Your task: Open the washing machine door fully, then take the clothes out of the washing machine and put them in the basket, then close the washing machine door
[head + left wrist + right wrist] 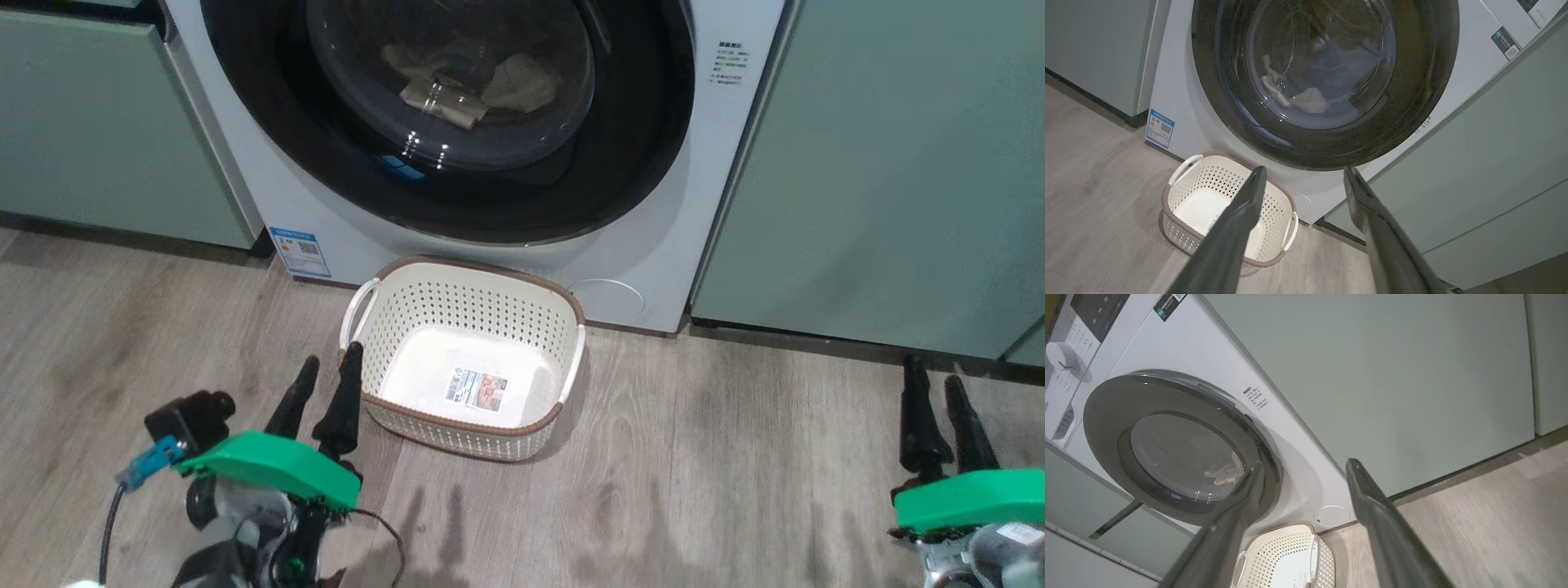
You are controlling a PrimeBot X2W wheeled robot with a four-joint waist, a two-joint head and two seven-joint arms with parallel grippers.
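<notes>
Entry 1: L gripper (pixel 331 356). Fingers spread wide, nothing held. Sat low left in head view, tips up, just beside basket's (pixel 465 304) near left corner; contact w/ rim couldn't be told.

Entry 2: R gripper (pixel 933 369). Also spread wide, nothing held. Low right over floor (pixel 694 457), well apart from basket, near foot of right-hand cabinet (pixel 882 163).

Entry 3: basket. Cream, perforated, brown rim, upright on wood floor betw. grippers, far closer to L one. Label (pixel 482 390) on its bottom. Back rim near washing machine (pixel 718 204) front.

Entry 4: washing machine door (pixel 653 122). Round, black rim, glass bowl, shut against machine. Lay above & beyond basket, past both sets of fingertips.

Entry 5: clothes (pixel 514 82). Pale yellow, lumped behind door glass inside machine.

Entry 6: washing machine. White, blue-white sticker (pixel 300 251) at lower left corner, sage-green cabinets either side.
</notes>
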